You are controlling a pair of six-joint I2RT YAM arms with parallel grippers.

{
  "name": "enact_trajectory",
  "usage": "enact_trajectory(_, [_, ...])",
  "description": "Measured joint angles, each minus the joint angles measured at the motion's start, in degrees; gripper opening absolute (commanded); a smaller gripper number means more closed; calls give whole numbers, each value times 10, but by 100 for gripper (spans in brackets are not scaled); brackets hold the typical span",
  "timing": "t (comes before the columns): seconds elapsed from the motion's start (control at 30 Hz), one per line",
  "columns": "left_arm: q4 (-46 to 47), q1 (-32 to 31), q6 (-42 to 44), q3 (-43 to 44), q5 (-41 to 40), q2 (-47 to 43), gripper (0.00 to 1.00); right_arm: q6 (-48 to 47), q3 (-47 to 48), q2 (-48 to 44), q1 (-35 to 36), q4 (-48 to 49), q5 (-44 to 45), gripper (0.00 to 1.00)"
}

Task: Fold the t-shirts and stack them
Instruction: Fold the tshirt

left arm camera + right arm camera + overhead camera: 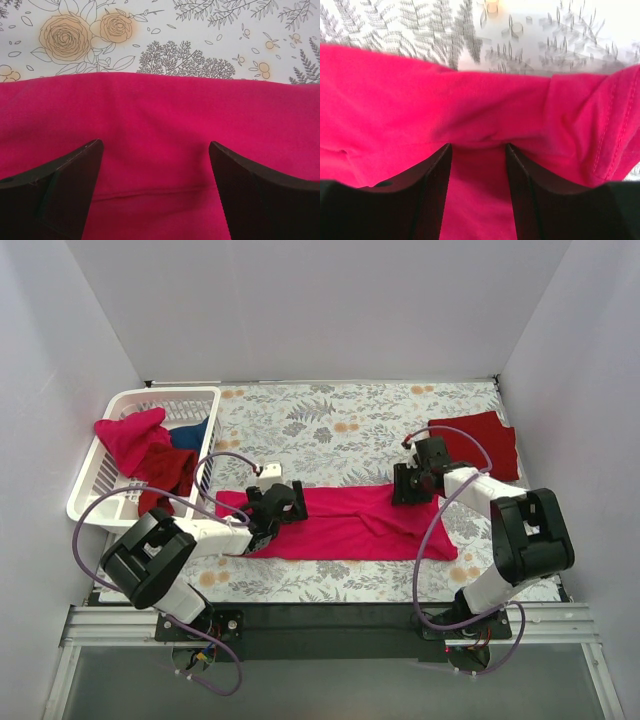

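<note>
A bright pink-red t-shirt [350, 528] lies as a long folded strip across the middle of the table. My left gripper [281, 502] is open over its left part; in the left wrist view the fingers [75, 165] stand wide apart above flat cloth [160, 110]. My right gripper [410, 486] is over the strip's right part. Its jaws [477, 146] stand partly apart, with a raised fold of pink cloth [420, 100] bunched at their tips. A folded dark maroon-red t-shirt [476, 442] lies at the back right.
A white lattice basket [92, 502] at the left holds a crumpled pink t-shirt [130, 435], a maroon one [166, 468] and a blue one [190, 433]. The table has a floral cloth [320, 415].
</note>
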Motion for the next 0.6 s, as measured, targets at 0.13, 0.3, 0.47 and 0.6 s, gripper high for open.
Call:
enact_trajectory(0.13, [10, -2, -17, -11, 2, -8, 79, -1, 52, 56, 0, 8, -2, 43])
enact_trajectory(0.3, [7, -6, -50, -50, 24, -59, 79, -4, 162, 152, 0, 19, -13, 43])
enact_trajectory(0.47, [5, -16, -89, -83, 57, -106, 79, -14, 303, 261, 0, 20, -23, 43])
enact_trajectory(0.6, [18, -27, -115, -89, 81, -109, 79, -25, 438, 352, 1, -3, -40, 43])
